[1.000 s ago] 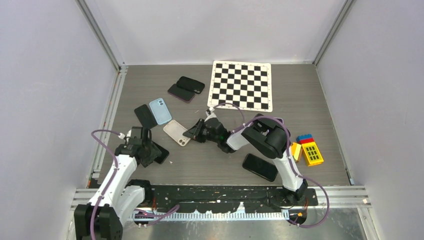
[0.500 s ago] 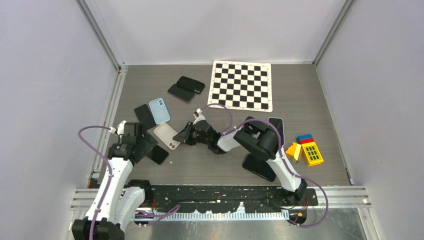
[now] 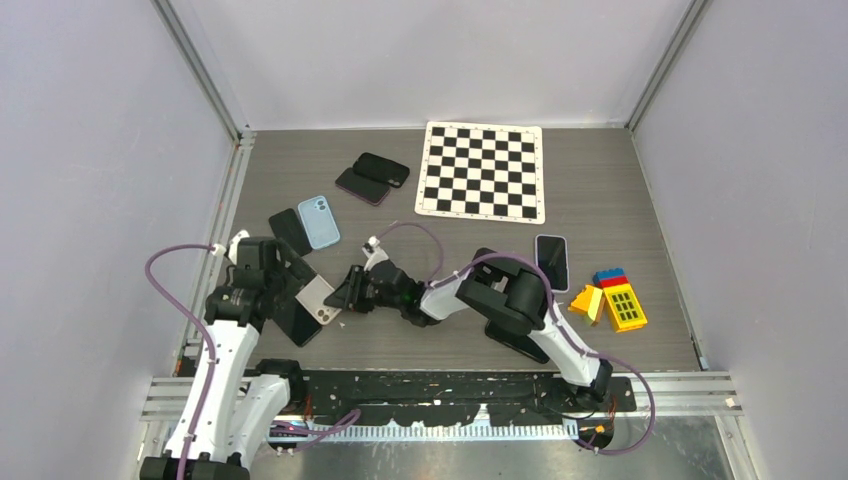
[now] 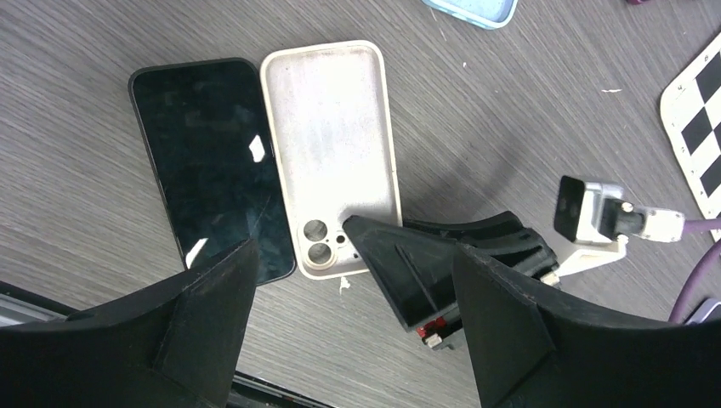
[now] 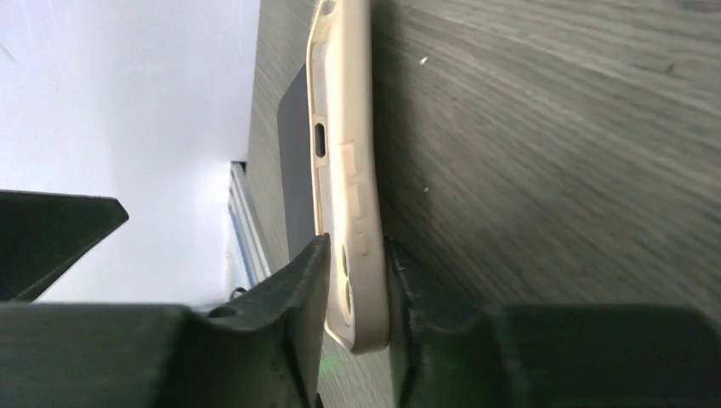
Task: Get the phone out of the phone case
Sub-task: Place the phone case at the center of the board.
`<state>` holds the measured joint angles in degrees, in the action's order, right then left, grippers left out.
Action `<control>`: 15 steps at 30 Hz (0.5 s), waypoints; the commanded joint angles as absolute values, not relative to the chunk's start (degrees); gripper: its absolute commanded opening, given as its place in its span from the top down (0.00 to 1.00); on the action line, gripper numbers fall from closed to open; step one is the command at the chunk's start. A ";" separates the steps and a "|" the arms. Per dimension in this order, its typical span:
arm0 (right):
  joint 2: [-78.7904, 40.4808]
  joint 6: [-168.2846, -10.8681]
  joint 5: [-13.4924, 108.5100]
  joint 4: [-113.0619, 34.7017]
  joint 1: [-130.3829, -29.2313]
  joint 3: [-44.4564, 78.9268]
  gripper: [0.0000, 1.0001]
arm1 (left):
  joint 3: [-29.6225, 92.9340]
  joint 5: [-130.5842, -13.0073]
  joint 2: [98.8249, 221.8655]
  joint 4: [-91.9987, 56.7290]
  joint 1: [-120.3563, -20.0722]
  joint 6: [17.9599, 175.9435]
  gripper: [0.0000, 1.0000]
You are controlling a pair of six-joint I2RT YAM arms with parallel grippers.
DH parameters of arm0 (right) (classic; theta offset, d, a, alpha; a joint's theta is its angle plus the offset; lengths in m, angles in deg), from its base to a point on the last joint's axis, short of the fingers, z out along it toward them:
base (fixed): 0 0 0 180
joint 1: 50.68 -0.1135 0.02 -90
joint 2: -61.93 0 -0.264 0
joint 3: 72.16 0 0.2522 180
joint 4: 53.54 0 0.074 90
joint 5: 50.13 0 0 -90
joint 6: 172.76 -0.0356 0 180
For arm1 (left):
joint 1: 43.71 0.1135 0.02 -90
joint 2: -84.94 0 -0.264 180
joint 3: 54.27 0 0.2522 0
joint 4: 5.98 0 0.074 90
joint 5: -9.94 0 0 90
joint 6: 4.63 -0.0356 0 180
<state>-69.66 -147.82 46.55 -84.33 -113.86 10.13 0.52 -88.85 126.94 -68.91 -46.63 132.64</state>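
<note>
The cream phone case point(image 4: 332, 153) lies open side up and empty on the table, camera holes toward me. A black phone point(image 4: 212, 166) lies screen up right beside it on its left. My right gripper point(image 5: 353, 289) is shut on the camera end of the case point(image 5: 344, 170); it also shows in the top view point(image 3: 350, 290) and in the left wrist view point(image 4: 425, 263). My left gripper point(image 4: 353, 340) is open and empty above the phone and case; in the top view it point(image 3: 272, 290) sits just left of the case point(image 3: 318, 298).
A light blue case point(image 3: 320, 221) and a black phone point(image 3: 290, 230) lie behind the left gripper. Two dark phones point(image 3: 372, 178) and a checkerboard point(image 3: 482, 170) are at the back. A phone point(image 3: 551, 262), toy blocks point(image 3: 615, 300) and another black phone point(image 3: 520, 340) are on the right.
My right gripper has dragged the cream case to the left, up beside the black phone. My left gripper has drawn back and left off the black phone.
</note>
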 commanded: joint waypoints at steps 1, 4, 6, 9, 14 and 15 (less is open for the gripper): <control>-65.47 -140.61 43.81 -67.85 -114.44 9.03 0.59 | 3.01 -88.03 126.37 -70.01 -46.44 130.93 0.14; -59.75 -134.09 39.34 -61.53 -113.87 9.12 0.37 | 3.78 -88.22 126.08 -70.28 -46.39 130.26 0.13; -57.20 -129.94 37.08 -55.91 -113.80 10.45 0.29 | 4.46 -88.08 126.00 -70.47 -46.44 130.05 0.13; -54.52 -126.40 36.64 -51.73 -113.79 10.65 0.23 | 5.78 -88.01 125.84 -70.89 -46.44 129.49 0.12; -45.89 -119.54 34.56 -44.86 -113.52 7.47 0.21 | 7.46 -86.80 125.04 -70.67 -46.42 128.46 0.11; -44.23 -118.46 33.64 -43.77 -113.24 6.84 0.19 | 7.43 -85.59 124.78 -70.00 -46.44 127.90 0.10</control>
